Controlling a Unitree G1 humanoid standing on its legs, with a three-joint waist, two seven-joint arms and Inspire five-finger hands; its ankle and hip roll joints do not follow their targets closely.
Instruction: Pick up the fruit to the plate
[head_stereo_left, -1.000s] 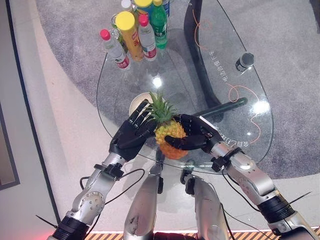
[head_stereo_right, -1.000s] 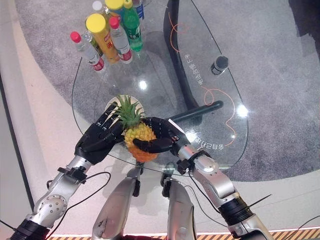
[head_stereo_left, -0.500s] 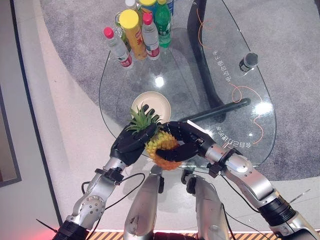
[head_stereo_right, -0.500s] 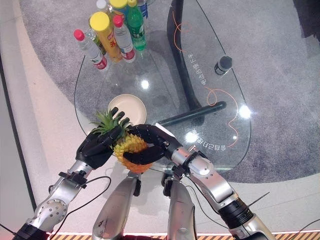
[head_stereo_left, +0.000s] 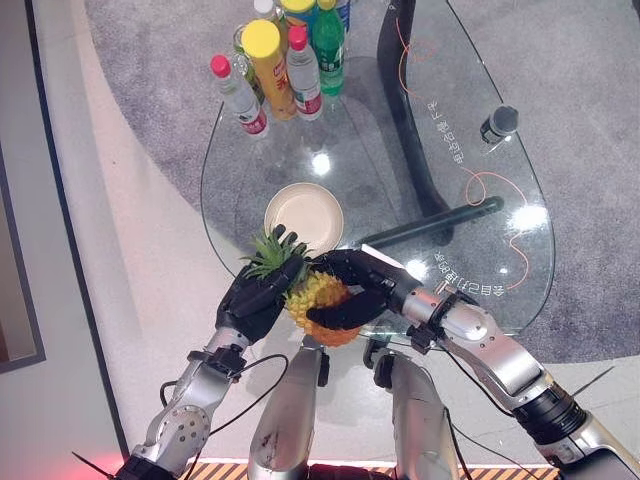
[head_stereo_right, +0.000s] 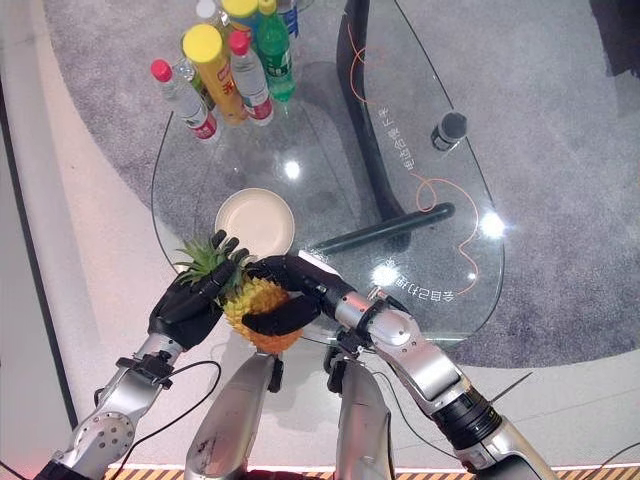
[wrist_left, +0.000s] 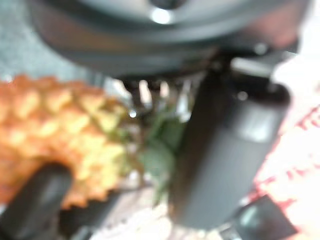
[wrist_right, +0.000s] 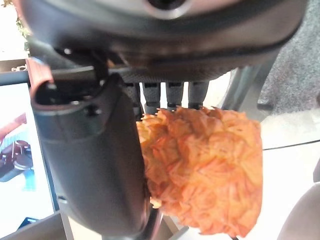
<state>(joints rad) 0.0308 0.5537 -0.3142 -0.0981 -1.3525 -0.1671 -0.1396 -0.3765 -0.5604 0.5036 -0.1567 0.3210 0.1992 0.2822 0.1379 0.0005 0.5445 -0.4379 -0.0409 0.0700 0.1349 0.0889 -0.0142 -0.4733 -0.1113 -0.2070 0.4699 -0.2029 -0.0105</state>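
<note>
You had the pineapple (head_stereo_left: 320, 303) clasped in the right hand alone at the worktop's (head_stereo_left: 480, 260) near edge, right hand (head_stereo_left: 352, 290) curled round its body, left hand (head_stereo_left: 255, 295) cupping the leafy crown. The plate (head_stereo_left: 303, 214) sat just beyond, unfilled. You would have done well to carry it forward level and loosen only once it stood on the plate.

Tilted pineapple (head_stereo_left: 318, 303) near empty plate (head_stereo_left: 303, 214)
</note>
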